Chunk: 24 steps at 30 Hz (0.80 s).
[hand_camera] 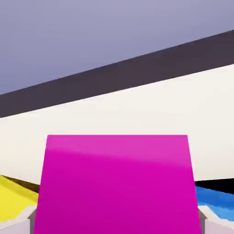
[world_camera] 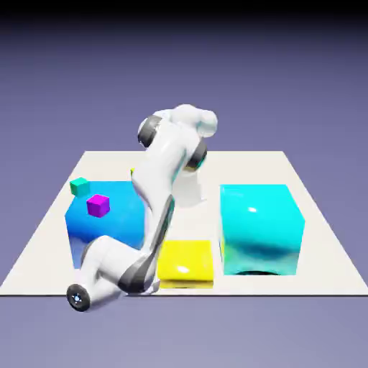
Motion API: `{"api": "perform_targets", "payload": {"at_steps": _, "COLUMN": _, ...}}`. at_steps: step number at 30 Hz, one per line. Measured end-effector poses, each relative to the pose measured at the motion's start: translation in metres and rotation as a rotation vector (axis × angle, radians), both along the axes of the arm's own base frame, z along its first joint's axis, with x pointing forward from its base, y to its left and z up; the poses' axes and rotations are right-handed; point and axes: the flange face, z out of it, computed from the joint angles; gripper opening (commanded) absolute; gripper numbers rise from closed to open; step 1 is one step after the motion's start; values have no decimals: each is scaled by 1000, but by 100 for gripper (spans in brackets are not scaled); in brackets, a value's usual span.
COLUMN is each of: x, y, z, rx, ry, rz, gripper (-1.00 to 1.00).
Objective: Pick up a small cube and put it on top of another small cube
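Note:
The small cube (hand_camera: 117, 183), bright hot-pink, fills the lower half of the hand view. My gripper (hand_camera: 117, 225) holds it between its jaws, with a grey fingertip (hand_camera: 18, 224) flush against its left side and the other fingertip (hand_camera: 218, 223) against its right side. In the exterior view the arm (world_camera: 162, 187) bends down low between the big blue block (world_camera: 108, 219) and the flat yellow block (world_camera: 187, 262), hiding both the fingers and the held cube. A small purple-violet cube (world_camera: 98, 205) sits on top of the blue block.
A small teal cube (world_camera: 79, 186) lies at the blue block's far corner. A big cyan block (world_camera: 260, 228) stands at the exterior view's right. In the hand view the yellow block (hand_camera: 13, 196) shows at lower left and the blue block (hand_camera: 215, 199) at lower right. The white table (world_camera: 251, 165) spreads behind.

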Motion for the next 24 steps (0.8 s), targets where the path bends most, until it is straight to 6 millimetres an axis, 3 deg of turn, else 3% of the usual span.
{"api": "perform_targets", "payload": {"at_steps": 10, "x": 27, "y": -13, "z": 33, "rx": -1, "ry": 1, "rz": 2, "gripper": -100}}
{"api": "perform_targets", "payload": {"at_steps": 16, "x": 24, "y": -24, "z": 103, "rx": -45, "ry": -47, "rz": -14, "gripper": -100}}
{"api": "perform_targets", "payload": {"at_steps": 24, "x": -10, "y": -28, "z": 184, "rx": -83, "ry": -65, "rz": -5, "gripper": -100}}
